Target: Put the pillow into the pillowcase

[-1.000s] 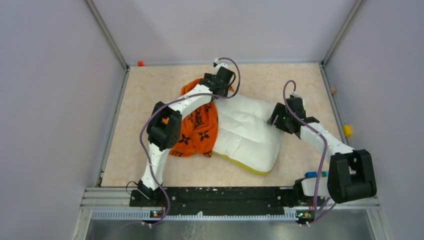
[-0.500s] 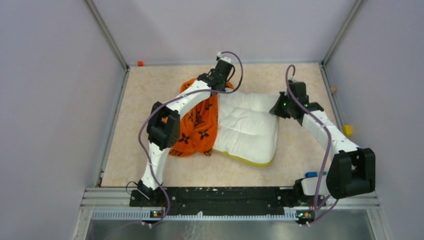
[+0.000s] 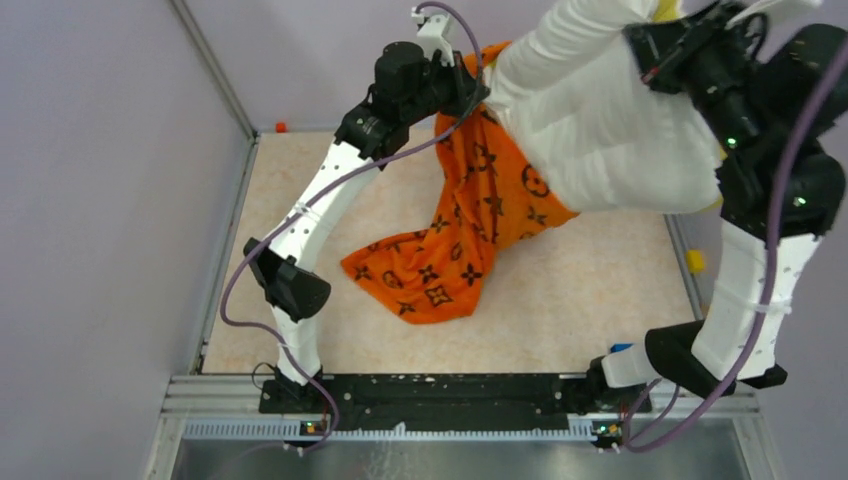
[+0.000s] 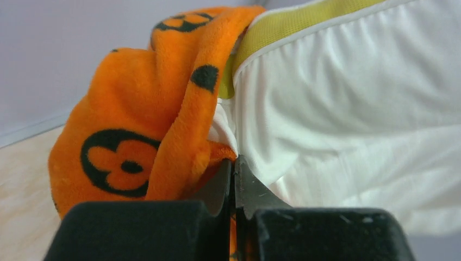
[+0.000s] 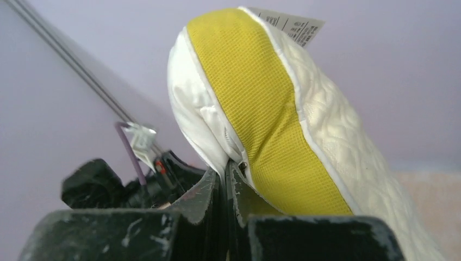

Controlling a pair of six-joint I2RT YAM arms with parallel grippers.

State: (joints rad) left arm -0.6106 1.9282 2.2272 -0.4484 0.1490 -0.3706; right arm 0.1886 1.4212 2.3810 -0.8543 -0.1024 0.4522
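Since before, we raised pillow (image 3: 610, 130) off table (image 3: 600, 300), long axis spanning both arms | left gripper (image 4: 234, 168) pinches pillowcase (image 3: 470, 220) at pillow's corner | right gripper (image 5: 225, 168) pinches opposite edge | pillowcase dangles below left gripper.

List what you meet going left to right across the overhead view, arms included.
left arm's elbow → pillowcase → pillow → right arm's white link
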